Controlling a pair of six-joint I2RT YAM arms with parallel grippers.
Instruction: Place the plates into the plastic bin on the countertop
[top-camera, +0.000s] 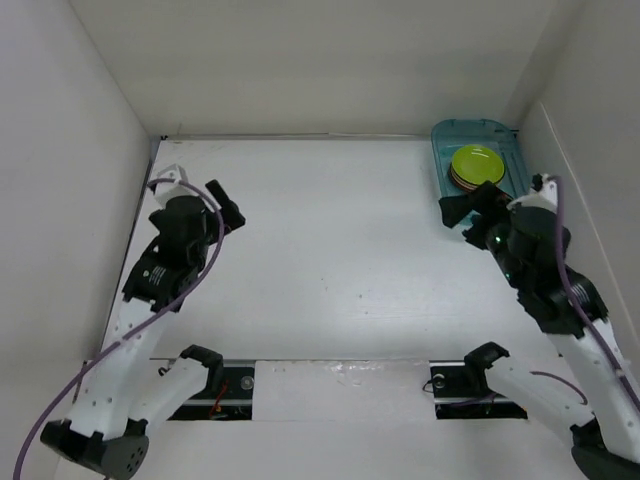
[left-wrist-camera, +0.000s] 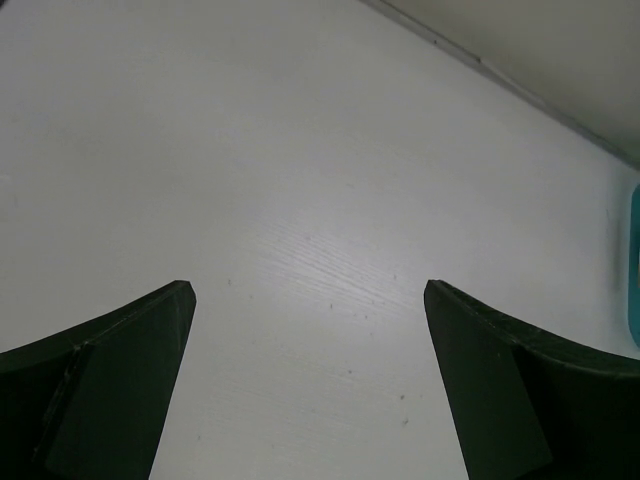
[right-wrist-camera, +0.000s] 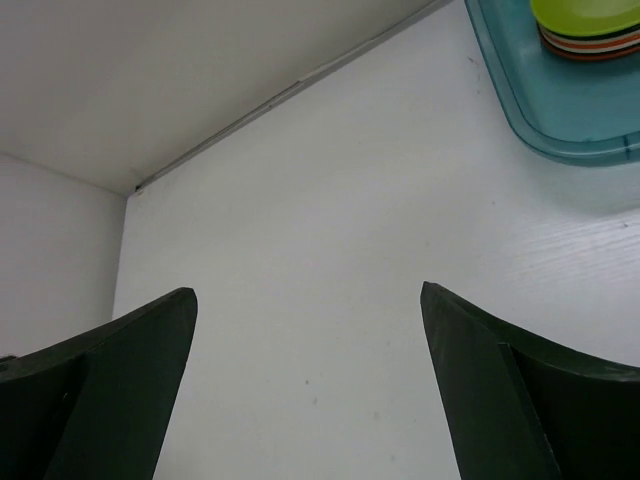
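Observation:
A stack of plates sits in the teal plastic bin at the far right corner of the white countertop. The lime green plate is on top, with orange and dark edges showing below it. The stack and the bin also show at the top right of the right wrist view. My right gripper is open and empty, just in front of the bin's near left corner. My left gripper is open and empty over the bare left side of the countertop.
White walls enclose the countertop at the back, left and right. The bin's edge shows at the right border of the left wrist view. The arm bases and a slotted rail lie along the near edge.

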